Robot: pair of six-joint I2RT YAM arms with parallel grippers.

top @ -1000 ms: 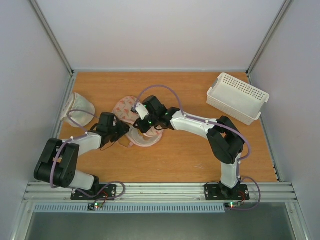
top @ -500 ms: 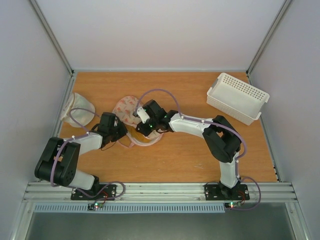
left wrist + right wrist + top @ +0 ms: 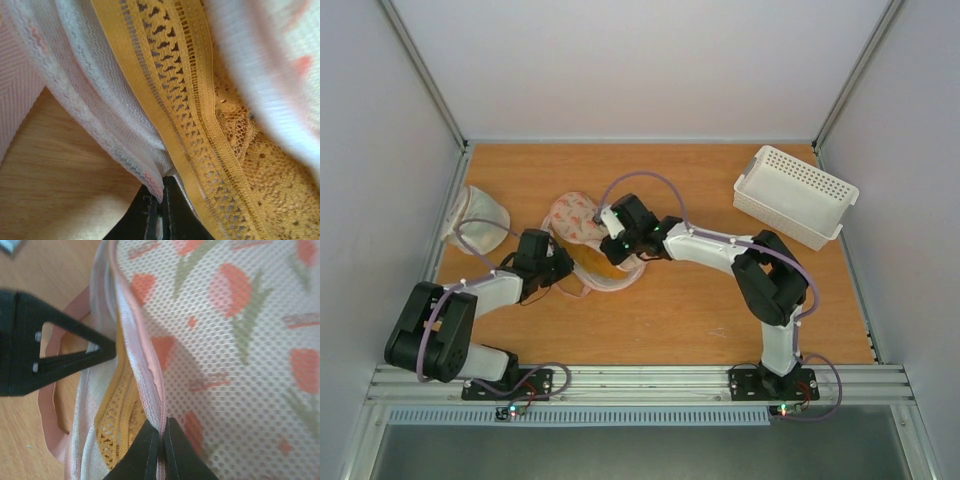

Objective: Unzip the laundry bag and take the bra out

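From above, the laundry bag (image 3: 578, 222) lies on the desk (image 3: 700, 310) left of centre, between the two arms; the left claw (image 3: 565, 270) meets its near edge and the right claw (image 3: 609, 252) its right side; an off-white mesh sack (image 3: 477, 213) sits at the far left and a white perforated basket (image 3: 796, 194) at the far right. In the left wrist view, the left claw is clenched on the bag's pale, pink-trimmed mesh edge; the bra (image 3: 200, 125), mustard lace with a banded border, shows just beside it inside the opening. In the right wrist view, the right claw is clenched on the pink zipper edge; the bag gapes, the lace lies within, and a pink loop (image 3: 49, 410) rests on the desk.
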